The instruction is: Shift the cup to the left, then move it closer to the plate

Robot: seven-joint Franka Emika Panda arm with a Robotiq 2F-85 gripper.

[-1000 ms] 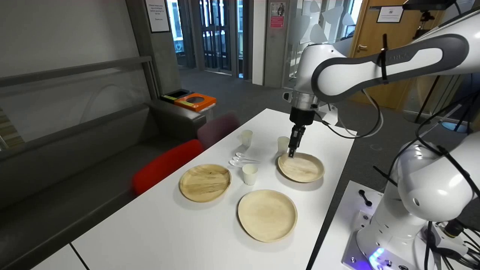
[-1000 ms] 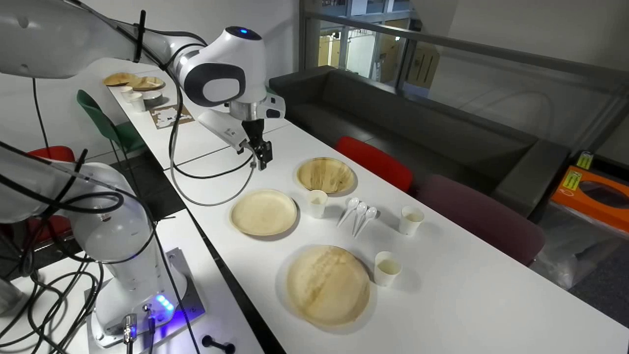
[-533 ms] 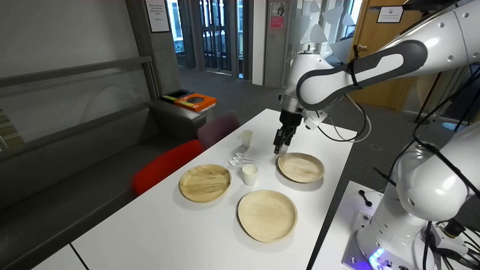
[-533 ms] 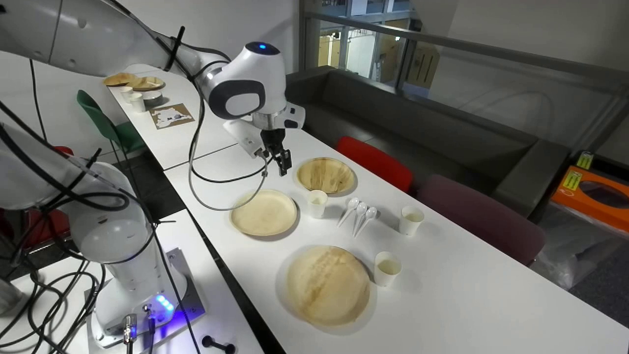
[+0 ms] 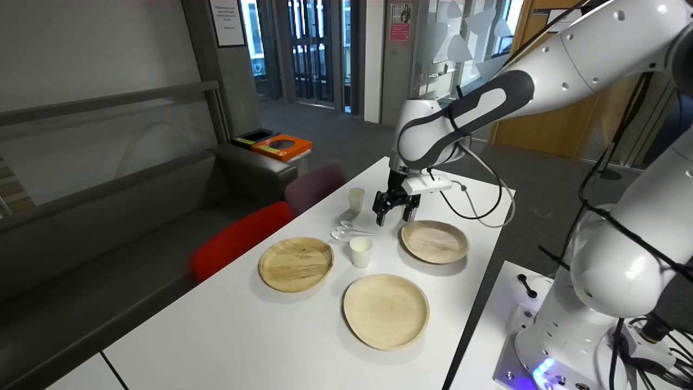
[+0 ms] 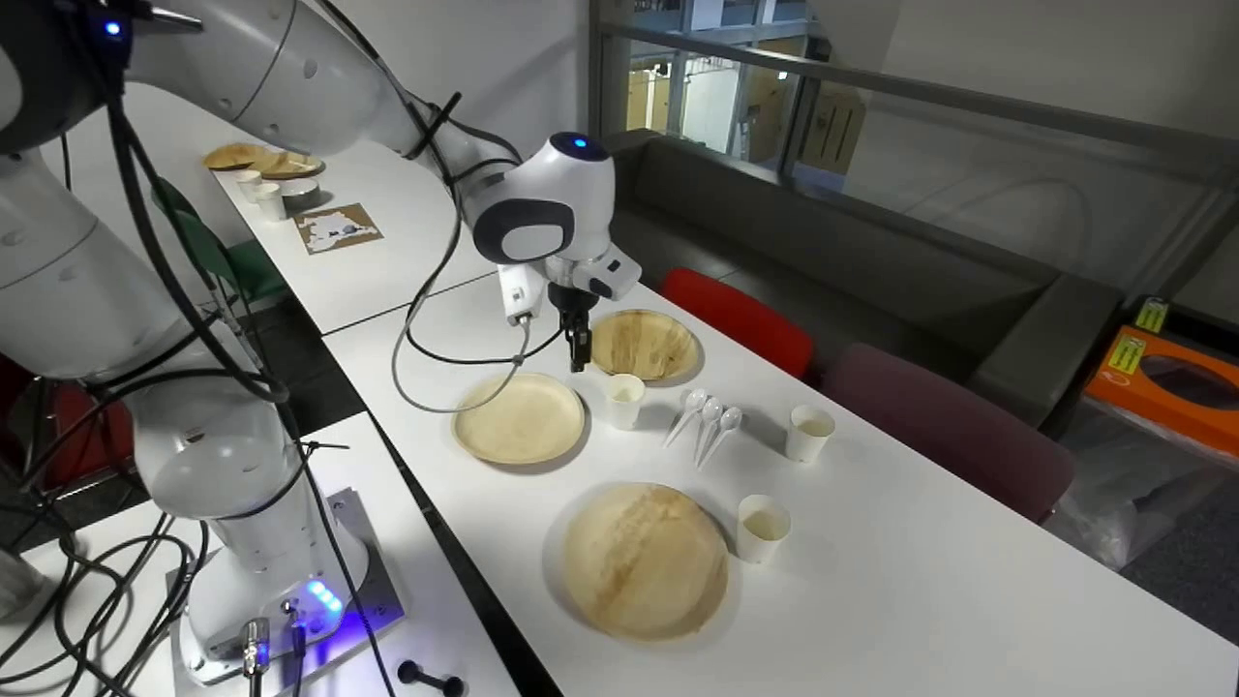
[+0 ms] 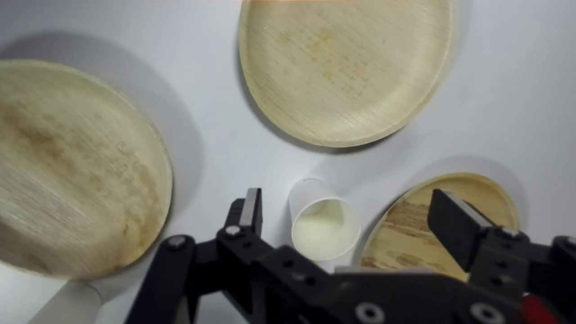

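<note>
The cup is a small white cup (image 5: 361, 252) standing upright mid-table, also seen in an exterior view (image 6: 624, 401) and in the wrist view (image 7: 325, 225). The plate is a round tan wooden plate with a darker rim (image 5: 296, 264), close beside the cup; it also shows in an exterior view (image 6: 643, 345) and, partly behind a finger, in the wrist view (image 7: 405, 238). My gripper (image 5: 394, 218) is open and empty, in the air above the table. In the wrist view the cup lies between the spread fingers (image 7: 346, 202), nearer the left one, with no contact seen.
The widest plain tan plate (image 5: 386, 311) and a deeper tan dish (image 6: 646, 561) lie nearby. Two more white cups (image 6: 809, 433) (image 6: 763, 529) and three clear spoons (image 6: 705, 424) stand or lie beyond. A red chair (image 5: 241, 238) is at the table edge.
My gripper has moved down and across towards the middle cup and has turned, so both spread fingers now show in an exterior view. The cups, plates and spoons have not moved.
</note>
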